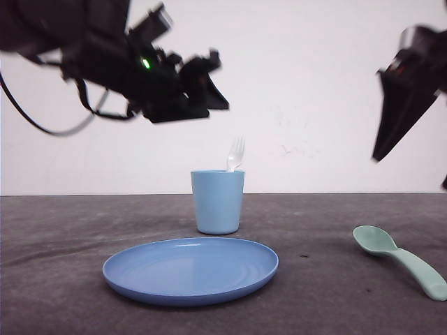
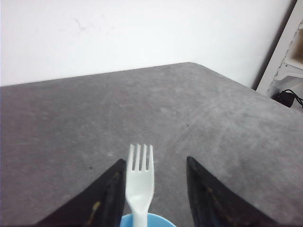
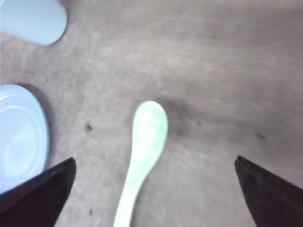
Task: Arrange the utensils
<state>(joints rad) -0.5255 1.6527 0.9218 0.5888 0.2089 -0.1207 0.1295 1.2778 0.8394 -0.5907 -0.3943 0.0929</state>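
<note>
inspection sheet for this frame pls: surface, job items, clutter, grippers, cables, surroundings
Surface: grey table, a few dark specks.
Job's things: white fork standing tines-up in the light blue cup; mint-green spoon lying flat on the table, right of the blue plate.
Clutter: nothing seen.
Grippers: left gripper open, fingers either side of the fork; right gripper open wide above the spoon.
Cables: black cable looping off the left arm.
Surroundings: white wall behind.

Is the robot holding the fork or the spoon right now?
Neither. The fork stands in the cup, between the open left gripper fingers without touching. The spoon lies on the table below the open right gripper.
</note>
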